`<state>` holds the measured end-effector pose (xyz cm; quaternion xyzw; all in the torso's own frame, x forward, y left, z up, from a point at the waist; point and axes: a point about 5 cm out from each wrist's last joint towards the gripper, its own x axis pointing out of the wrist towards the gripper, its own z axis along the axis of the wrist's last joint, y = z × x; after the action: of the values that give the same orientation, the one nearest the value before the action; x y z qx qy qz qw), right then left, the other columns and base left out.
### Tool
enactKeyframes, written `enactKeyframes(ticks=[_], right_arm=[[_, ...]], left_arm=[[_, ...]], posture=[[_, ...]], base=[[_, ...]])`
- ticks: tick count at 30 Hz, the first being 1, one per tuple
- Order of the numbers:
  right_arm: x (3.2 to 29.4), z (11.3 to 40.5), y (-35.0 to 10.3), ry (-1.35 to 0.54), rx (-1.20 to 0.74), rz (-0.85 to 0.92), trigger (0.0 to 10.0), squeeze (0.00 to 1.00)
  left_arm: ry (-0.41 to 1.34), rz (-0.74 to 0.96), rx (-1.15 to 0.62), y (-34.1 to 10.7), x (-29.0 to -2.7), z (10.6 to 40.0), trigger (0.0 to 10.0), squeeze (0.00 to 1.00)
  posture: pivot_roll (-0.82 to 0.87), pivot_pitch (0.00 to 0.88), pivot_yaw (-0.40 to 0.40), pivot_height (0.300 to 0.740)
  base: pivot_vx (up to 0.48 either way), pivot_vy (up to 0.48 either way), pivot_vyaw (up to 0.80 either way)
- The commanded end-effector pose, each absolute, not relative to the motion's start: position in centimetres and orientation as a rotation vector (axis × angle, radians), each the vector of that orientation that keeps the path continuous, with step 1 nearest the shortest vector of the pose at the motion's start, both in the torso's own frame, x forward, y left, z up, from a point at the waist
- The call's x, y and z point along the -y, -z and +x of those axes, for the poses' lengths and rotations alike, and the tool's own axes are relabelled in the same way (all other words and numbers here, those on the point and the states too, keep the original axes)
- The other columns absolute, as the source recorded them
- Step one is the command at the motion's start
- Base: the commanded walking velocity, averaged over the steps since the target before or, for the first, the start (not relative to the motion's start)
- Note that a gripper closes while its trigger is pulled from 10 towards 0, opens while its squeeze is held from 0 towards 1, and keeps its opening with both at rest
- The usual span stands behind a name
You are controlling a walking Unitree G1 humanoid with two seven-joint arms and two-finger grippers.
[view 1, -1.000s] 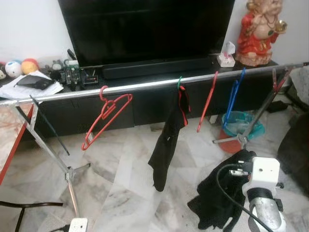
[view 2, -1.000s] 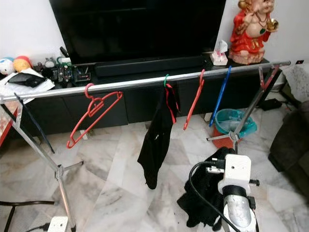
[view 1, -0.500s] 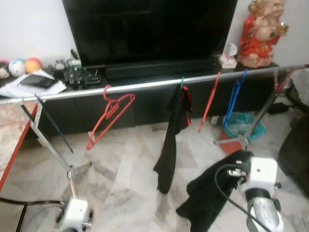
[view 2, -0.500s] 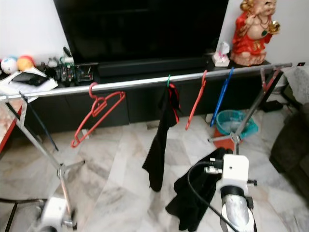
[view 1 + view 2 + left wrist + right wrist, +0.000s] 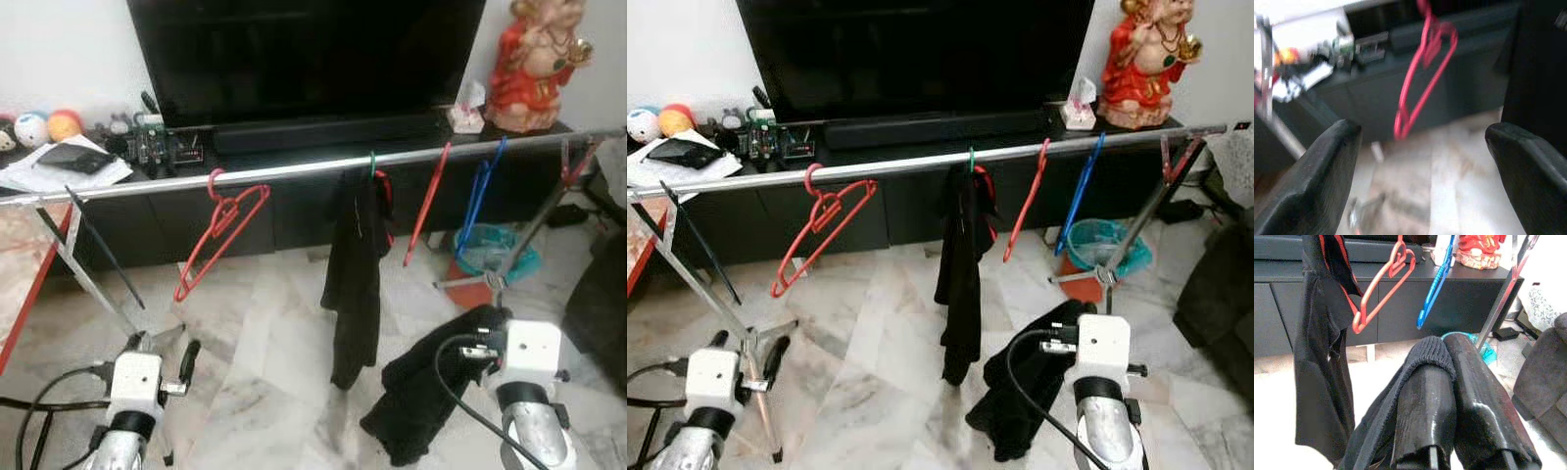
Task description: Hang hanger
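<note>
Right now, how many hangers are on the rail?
5: a dark hanger at the left end, an empty red hanger toward the left, one under the black garment mid-rail, then a red hanger and a blue hanger rightward.

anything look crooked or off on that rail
The leftmost red hanger hangs tilted on the rail, one end dipping low. The black garment is bunched to one side of its hanger instead of spread.

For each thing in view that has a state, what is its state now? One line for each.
Left gripper: open, empty.
Right gripper: shut on black knitted garment.
Empty red plastic hanger: hooked on silver metal rail, tilted.
Black garment on hanger: hanging from the rail.
Blue plastic hanger: hanging, empty.
Black television: screen dark.
</note>
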<state>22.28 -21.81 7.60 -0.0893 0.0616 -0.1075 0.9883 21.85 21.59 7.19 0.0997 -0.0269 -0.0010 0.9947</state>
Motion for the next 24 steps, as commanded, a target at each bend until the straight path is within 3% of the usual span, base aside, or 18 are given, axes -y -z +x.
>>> enactKeyframes(ticks=[1, 7, 13, 21, 24], right_arm=[[21.9, 22.4, -8.6, 0.215, -0.077, -0.178, 10.0, 0.00], [21.6, 22.6, -8.9, 0.210, -0.057, -0.182, 10.0, 0.00], [22.2, 22.0, -8.7, 0.240, -0.067, -0.180, 10.0, 0.00], [22.1, 22.0, -8.5, 0.234, -0.080, -0.172, 10.0, 0.00], [22.0, 22.1, -8.5, 0.231, -0.079, -0.167, 10.0, 0.00]], left_arm=[[0.014, 0.168, 0.104, -8.7, -21.1, 23.0, 10.0, 0.00], [0.092, 0.141, 0.159, -10.9, -18.7, 25.0, 10.0, 0.00], [0.141, 0.118, 0.134, -11.2, -17.7, 25.0, 10.0, 0.00], [0.155, 0.116, 0.123, -11.4, -17.4, 25.0, 10.0, 0.00], [0.161, 0.112, 0.114, -11.6, -17.2, 25.0, 10.0, 0.00]], posture=[[0.07, 0.000, -0.004, 0.732], [0.04, 0.000, 0.009, 0.732], [0.04, 0.000, 0.014, 0.732], [0.04, 0.000, 0.014, 0.732], [0.04, 0.000, 0.014, 0.732]], base=[[0.000, 0.000, 0.00], [0.000, 0.000, 0.00], [0.000, 0.000, 0.00], [0.000, 0.385, 0.00], [0.000, 0.390, -0.59]])
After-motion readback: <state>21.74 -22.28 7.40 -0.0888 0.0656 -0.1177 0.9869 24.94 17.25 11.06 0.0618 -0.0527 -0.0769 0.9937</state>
